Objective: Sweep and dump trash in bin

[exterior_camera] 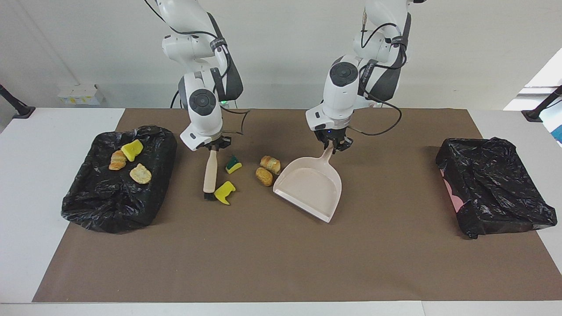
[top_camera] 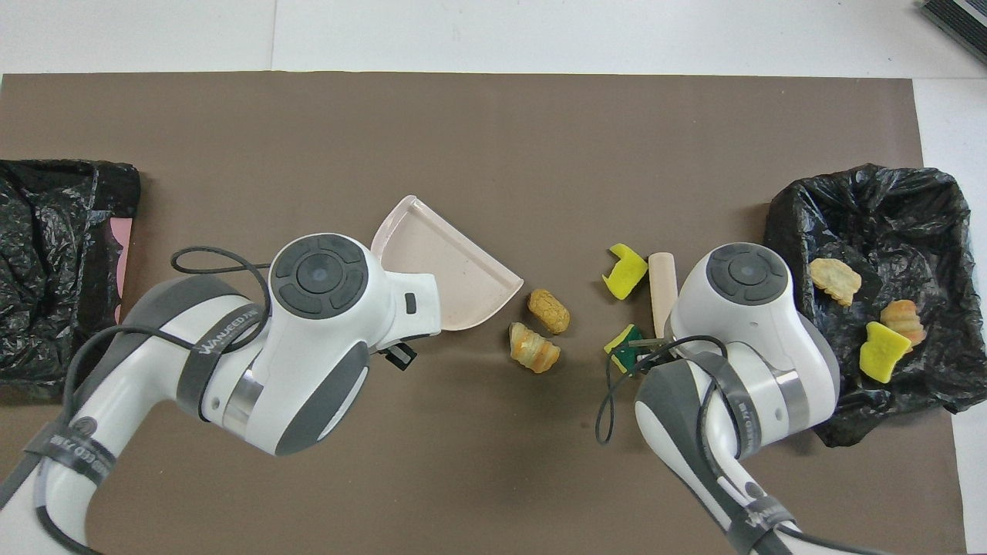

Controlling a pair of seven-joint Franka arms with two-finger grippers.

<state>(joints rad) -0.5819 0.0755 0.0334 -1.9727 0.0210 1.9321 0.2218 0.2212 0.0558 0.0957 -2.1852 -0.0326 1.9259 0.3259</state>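
My right gripper (exterior_camera: pixel 214 146) is shut on the top of a beige-handled brush (exterior_camera: pixel 210 170) (top_camera: pixel 661 279), bristles down on the mat. A yellow sponge bit (exterior_camera: pixel 225 192) (top_camera: pixel 624 271) lies against the bristles. A green-backed sponge bit (exterior_camera: pixel 233 165) (top_camera: pixel 623 341) lies beside the handle. Two bread lumps (exterior_camera: pixel 264 176) (top_camera: pixel 548 311) sit between the brush and the pale dustpan (exterior_camera: pixel 309 186) (top_camera: pixel 443 266). My left gripper (exterior_camera: pixel 332 145) is shut on the dustpan's handle. The pan's mouth is angled toward the right arm's end. In the overhead view both grippers are hidden under their wrists.
A black-bagged bin (exterior_camera: pixel 114 210) (top_camera: pixel 871 193) at the right arm's end holds a yellow sponge bit (exterior_camera: pixel 131 149) and two bread lumps (exterior_camera: pixel 140 174). Another black-bagged bin (exterior_camera: pixel 491 193) (top_camera: pixel 54 254) sits at the left arm's end. A brown mat (exterior_camera: pixel 281 263) covers the table.
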